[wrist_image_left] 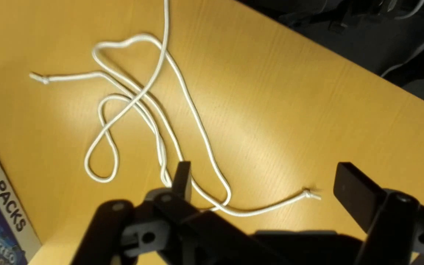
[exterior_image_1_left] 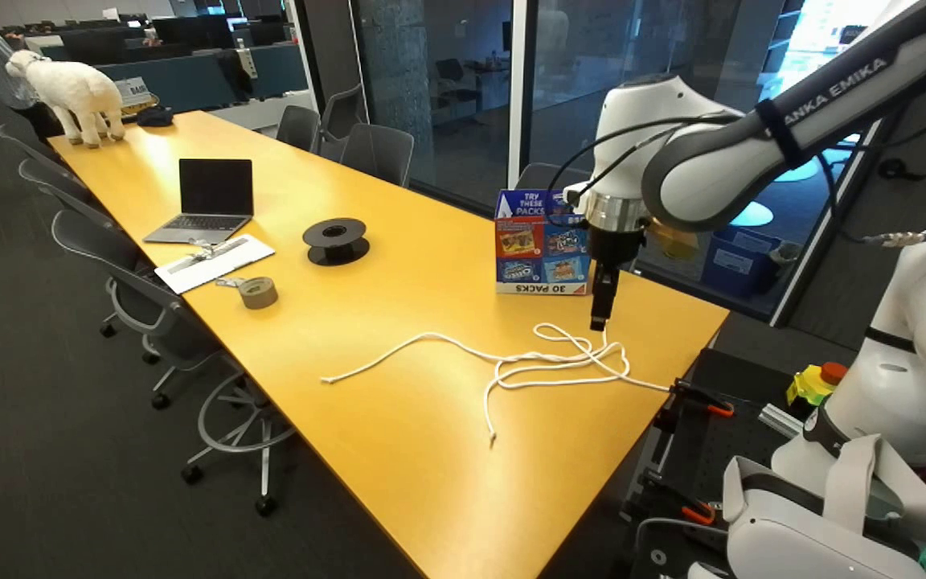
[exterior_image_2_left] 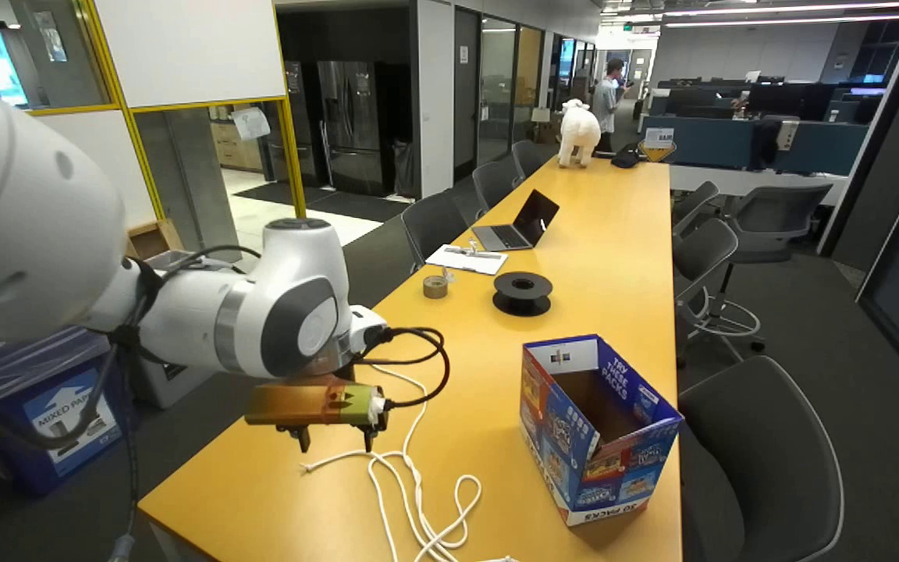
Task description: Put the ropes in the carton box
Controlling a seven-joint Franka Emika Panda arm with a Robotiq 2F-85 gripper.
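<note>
White ropes (exterior_image_1_left: 539, 356) lie loosely tangled on the yellow table, and I cannot tell how many there are. They also show in an exterior view (exterior_image_2_left: 417, 480) and in the wrist view (wrist_image_left: 201, 127). My gripper (wrist_image_left: 263, 176) is open and empty above them. A knotted rope end lies below, between the spread fingers, touching neither. Its fingers point down in an exterior view (exterior_image_2_left: 337, 445). The blue carton box (exterior_image_2_left: 563, 445) stands upright with its top open, beside the ropes. It also shows in an exterior view (exterior_image_1_left: 543, 249) and at the wrist view's left edge (wrist_image_left: 6, 198).
A black spool (exterior_image_1_left: 335, 241), a tape roll (exterior_image_1_left: 258, 293), a clipboard (exterior_image_1_left: 218, 264) and a laptop (exterior_image_1_left: 214, 201) lie farther along the table (exterior_image_1_left: 399, 450). A black clamp (exterior_image_1_left: 700, 396) sits at the table edge beside the robot base. Chairs line both long sides.
</note>
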